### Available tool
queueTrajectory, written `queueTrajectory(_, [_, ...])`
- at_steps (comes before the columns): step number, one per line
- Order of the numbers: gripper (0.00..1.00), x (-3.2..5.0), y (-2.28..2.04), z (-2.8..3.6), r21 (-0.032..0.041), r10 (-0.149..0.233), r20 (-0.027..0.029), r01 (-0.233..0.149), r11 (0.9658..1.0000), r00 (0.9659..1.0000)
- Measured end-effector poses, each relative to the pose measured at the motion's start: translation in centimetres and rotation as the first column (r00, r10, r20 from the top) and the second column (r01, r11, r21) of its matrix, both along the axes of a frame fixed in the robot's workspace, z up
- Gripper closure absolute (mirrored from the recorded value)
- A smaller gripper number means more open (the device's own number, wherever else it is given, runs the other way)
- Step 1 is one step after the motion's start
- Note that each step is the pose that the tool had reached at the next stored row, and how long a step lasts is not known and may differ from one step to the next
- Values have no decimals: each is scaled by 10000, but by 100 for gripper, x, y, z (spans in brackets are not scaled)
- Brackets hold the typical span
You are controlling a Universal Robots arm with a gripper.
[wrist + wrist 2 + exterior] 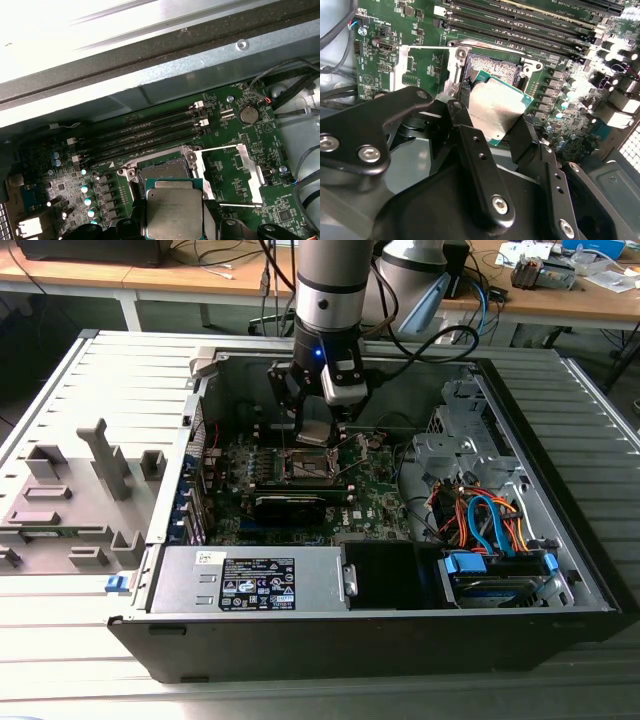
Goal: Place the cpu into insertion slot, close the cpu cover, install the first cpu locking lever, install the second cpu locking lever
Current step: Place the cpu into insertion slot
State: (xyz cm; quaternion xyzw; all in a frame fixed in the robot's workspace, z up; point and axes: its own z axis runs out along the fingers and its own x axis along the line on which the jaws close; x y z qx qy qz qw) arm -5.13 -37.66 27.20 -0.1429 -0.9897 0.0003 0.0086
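Cpu (496, 111) within pincer (490, 124), above insertion slot (495, 65)

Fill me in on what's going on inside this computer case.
A robot arm's black end effector is gripping a square silver-topped CPU chip by its edges. It holds the chip close over the small square insertion slot with the silver metal rim on the green motherboard. The chip is not seated yet. The slot's silver metal cover frame lies swung open to one side.
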Motion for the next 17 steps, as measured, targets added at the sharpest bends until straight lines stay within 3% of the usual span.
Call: queueTrajectory(17, [45,0,0,0,0,-650,0,650,9979,9979])
